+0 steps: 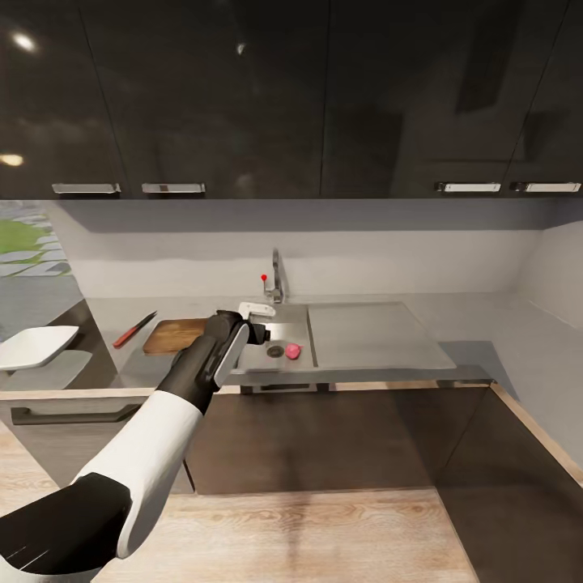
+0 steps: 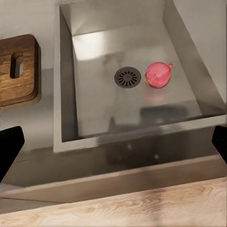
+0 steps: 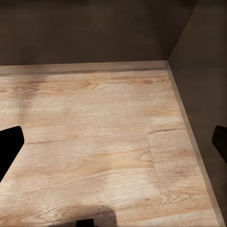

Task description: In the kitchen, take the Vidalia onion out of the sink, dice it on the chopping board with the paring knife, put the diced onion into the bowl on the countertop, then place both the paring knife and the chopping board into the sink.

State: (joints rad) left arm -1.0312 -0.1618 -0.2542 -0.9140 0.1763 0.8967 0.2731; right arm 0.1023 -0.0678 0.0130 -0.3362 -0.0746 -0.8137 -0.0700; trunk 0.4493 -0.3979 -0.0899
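Observation:
The pink-red Vidalia onion (image 1: 292, 351) (image 2: 158, 74) lies on the floor of the steel sink (image 1: 295, 322) (image 2: 94, 127), just beside the round drain (image 2: 127, 77). My left gripper (image 1: 261, 321) (image 2: 113, 146) hovers open above the sink's near left side, apart from the onion, nothing between its fingers. The brown chopping board (image 1: 174, 334) (image 2: 18, 71) lies on the grey countertop (image 1: 121, 312) left of the sink. The red-handled paring knife (image 1: 134, 329) rests left of the board. A white bowl (image 1: 36, 346) stands at the far left. My right gripper (image 3: 113, 146) is open over the wooden floor.
A chrome faucet (image 1: 277, 279) with a red dot rises behind the sink. A flat steel drainboard (image 1: 372, 332) runs to the right of the basin. Dark wall cabinets (image 1: 324, 97) hang overhead. Dark base cabinets (image 1: 340, 437) and a side wall bound the wooden floor (image 3: 94, 132).

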